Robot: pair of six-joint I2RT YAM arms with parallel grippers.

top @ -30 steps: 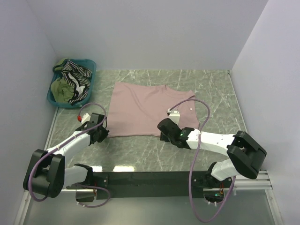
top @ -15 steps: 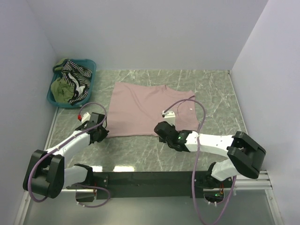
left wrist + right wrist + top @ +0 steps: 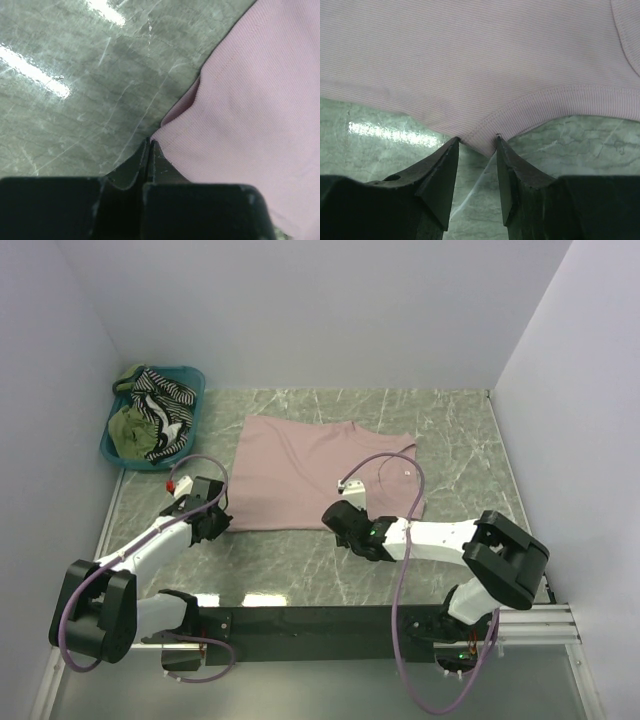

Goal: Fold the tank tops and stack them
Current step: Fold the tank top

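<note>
Green marble tabletop (image 3: 450,430) is carrying the pink tank top (image 3: 300,470) flat and unfolded, left gripper (image 3: 150,146) pinching its near-left corner, right gripper (image 3: 477,142) straddling the near hem, jaws parted, while the olive top (image 3: 130,430) and striped top (image 3: 165,390) are waiting in the teal basket (image 3: 192,380), so folding is barely starting.

Pink top (image 3: 250,100) corner (hand (image 3: 150,146) closed)

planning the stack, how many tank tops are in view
3: a pink tank top spread flat mid-table; an olive green one and a striped one bunched in the teal basket at the far left. More may be hidden underneath them.
</note>
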